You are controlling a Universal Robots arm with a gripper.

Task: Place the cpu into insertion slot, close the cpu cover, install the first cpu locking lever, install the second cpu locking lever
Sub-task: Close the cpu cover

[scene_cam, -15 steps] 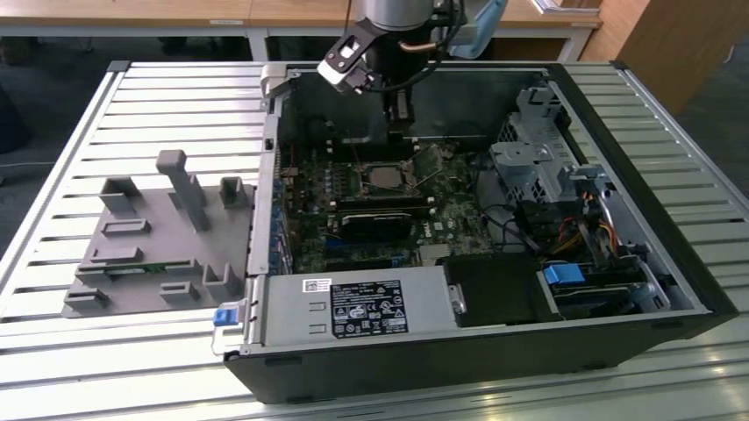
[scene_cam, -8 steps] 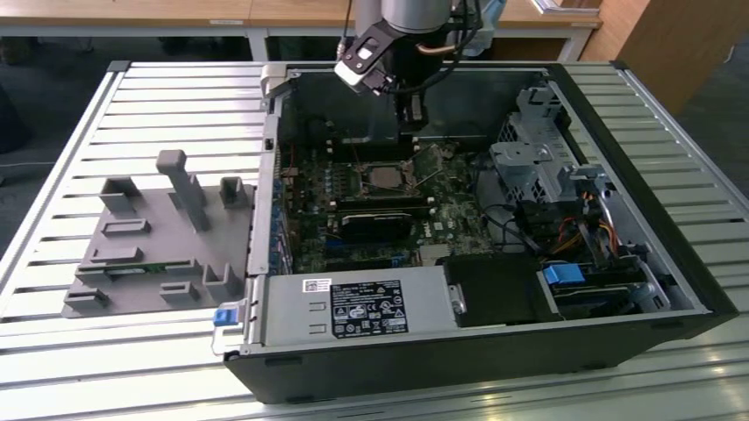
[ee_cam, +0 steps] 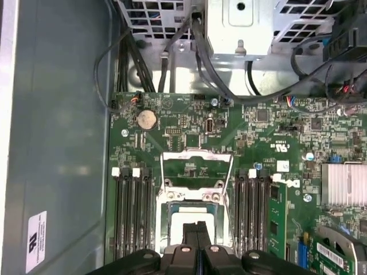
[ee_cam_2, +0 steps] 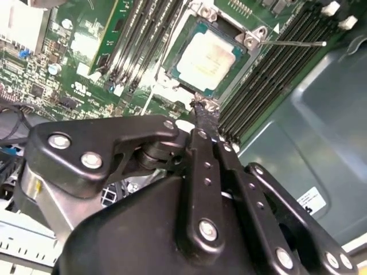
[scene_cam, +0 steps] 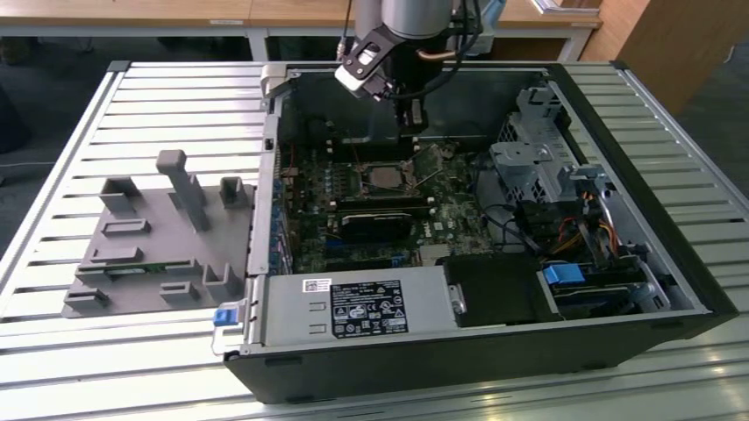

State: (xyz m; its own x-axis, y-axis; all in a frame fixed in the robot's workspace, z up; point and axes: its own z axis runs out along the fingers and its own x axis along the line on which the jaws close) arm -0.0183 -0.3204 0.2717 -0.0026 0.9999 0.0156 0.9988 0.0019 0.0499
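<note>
cpu (ee_cam_2: pixel 207 54) in insertion slot (ee_cam_2: pixel 171 64) | cpu cover (ee_cam: pixel 196 156) (swung open) | fingers (ee_cam: pixel 190 236) together

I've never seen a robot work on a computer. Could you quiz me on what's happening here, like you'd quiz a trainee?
1. True or false: the cpu already lies in the insertion slot.
2. The cpu cover is: A) folded open, B) shut over the chip, C) lying on the table.
3. Which part is the gripper nearest to?
Key: 1 true; 2 A; 3 the cpu.
</note>
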